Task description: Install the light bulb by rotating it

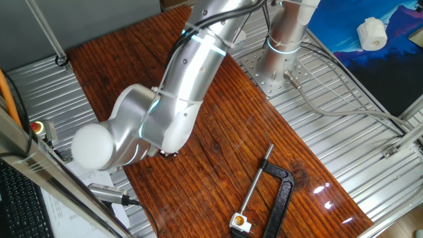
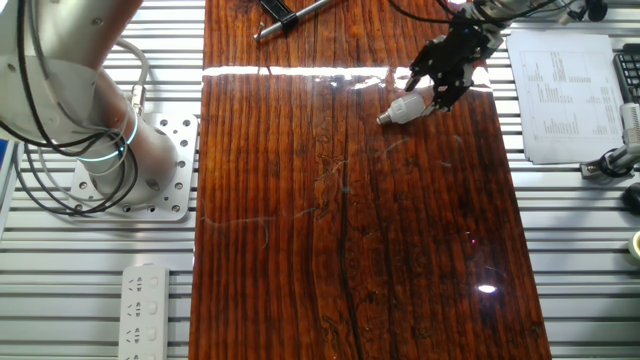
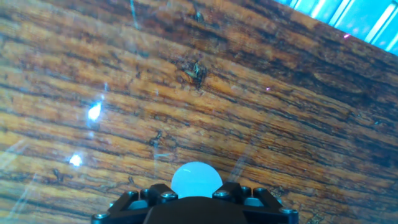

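Note:
The light bulb [image 2: 403,108] is small and white, and its greyish screw base points down-left, away from the hand. My gripper [image 2: 430,88] is at the far right of the wooden board [image 2: 350,220], with its black fingers closed around the bulb's dome. In the hand view the dome [image 3: 196,175] shows as a pale round disc between the finger blocks of my gripper [image 3: 195,190], just over the wood. In one fixed view the arm [image 1: 178,92] hides both the hand and the bulb.
A black clamp [image 1: 277,192] with a long screw lies on the board, with a small white and yellow piece [image 1: 240,222] at its end; it also shows in the other fixed view [image 2: 290,12]. A bigger white lumpy piece [image 1: 371,33] sits off the board. A paper sheet [image 2: 560,95] and a power strip [image 2: 145,300] lie beside it.

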`<state>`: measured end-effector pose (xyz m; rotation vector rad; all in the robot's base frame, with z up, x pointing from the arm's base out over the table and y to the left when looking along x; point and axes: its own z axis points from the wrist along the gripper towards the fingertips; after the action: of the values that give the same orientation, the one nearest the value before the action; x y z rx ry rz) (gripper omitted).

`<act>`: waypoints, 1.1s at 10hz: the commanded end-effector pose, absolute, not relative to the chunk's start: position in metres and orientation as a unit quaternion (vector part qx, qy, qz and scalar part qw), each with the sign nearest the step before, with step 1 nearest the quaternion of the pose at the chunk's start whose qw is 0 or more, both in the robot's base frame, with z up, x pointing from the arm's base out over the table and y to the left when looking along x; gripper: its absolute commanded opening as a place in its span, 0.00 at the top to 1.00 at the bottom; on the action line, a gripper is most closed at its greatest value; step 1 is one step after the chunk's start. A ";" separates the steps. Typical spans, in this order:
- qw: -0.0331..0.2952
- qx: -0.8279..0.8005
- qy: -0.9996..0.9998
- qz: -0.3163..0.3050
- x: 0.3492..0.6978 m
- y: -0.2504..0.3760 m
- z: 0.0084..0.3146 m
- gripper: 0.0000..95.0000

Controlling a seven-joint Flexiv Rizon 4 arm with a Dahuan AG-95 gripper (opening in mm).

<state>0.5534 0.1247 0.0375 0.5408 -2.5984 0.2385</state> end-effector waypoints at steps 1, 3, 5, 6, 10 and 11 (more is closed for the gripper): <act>0.230 0.196 -0.949 0.088 0.548 0.122 0.037 0.40; 0.230 0.194 -0.949 0.089 0.548 0.122 0.034 0.40; 0.229 0.195 -0.950 0.088 0.548 0.123 0.032 0.40; 0.229 0.194 -0.950 0.089 0.548 0.123 0.032 0.40; 0.229 0.194 -0.950 0.090 0.548 0.122 0.030 0.40; 0.228 0.194 -0.950 0.090 0.548 0.122 0.030 0.40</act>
<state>0.5467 0.1214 0.0300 0.5348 -2.6197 0.2490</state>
